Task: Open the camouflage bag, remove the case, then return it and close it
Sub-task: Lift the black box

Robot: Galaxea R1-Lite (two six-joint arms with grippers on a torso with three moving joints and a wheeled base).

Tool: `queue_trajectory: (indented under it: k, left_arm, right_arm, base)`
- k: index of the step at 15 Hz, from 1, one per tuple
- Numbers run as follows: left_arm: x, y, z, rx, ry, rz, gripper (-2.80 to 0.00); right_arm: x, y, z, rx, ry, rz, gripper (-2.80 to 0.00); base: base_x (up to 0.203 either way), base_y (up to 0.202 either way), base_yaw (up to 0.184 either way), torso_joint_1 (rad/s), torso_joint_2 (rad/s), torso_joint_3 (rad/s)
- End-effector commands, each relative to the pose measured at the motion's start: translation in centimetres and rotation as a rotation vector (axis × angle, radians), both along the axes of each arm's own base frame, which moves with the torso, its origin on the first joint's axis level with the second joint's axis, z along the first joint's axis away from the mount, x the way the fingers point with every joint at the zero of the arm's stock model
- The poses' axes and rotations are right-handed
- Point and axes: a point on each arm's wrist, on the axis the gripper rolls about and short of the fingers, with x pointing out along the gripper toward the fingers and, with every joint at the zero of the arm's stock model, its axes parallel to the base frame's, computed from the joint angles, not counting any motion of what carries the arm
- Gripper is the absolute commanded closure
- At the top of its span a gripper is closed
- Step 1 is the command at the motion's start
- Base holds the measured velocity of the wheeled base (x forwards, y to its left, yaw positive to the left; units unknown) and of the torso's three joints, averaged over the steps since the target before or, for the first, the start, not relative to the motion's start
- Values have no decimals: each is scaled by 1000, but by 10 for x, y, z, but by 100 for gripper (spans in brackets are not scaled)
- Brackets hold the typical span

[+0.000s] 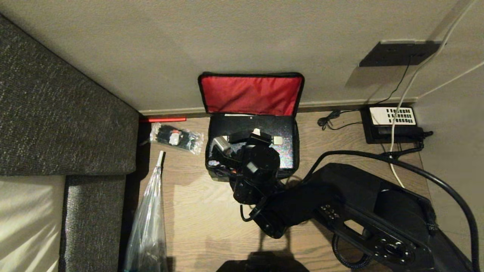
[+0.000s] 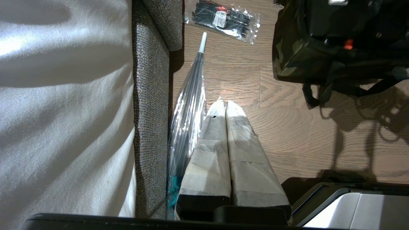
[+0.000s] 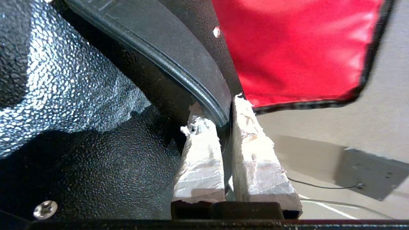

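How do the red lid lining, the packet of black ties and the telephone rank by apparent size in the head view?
1. Red lid lining, clearly largest.
2. Telephone and packet of black ties: they look about alike, so no ranking.

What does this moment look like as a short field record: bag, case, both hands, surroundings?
bag: camouflage bag on the wooden surface, red-lined lid open and leaning on the wall
case: black case partly inside the bag, its handle pinched
right hand: right hand over the bag, shut on the case's handle
left hand: left hand shut, empty, hanging apart from the bag
nearby: packet of black ties left of the bag; telephone to its right
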Motion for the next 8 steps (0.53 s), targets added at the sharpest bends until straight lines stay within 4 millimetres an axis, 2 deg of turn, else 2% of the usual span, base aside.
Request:
queue_trajectory:
  k: [1, 3, 8]
  left_arm:
    - [0, 0, 0, -1, -1, 0, 0]
    - [0, 0, 0, -1, -1, 0, 0]
    - [0, 0, 0, 1, 0, 0, 0]
  right_arm:
    - [5, 3, -23, -25, 25, -9, 0]
    - [9, 5, -34, 2, 45, 3, 0]
    - [24, 12, -40, 116, 112, 36, 0]
  base:
    - [0, 0, 0, 0, 0, 0]
    - [0, 0, 0, 0, 0, 0]
    - [0, 0, 0, 0, 0, 0]
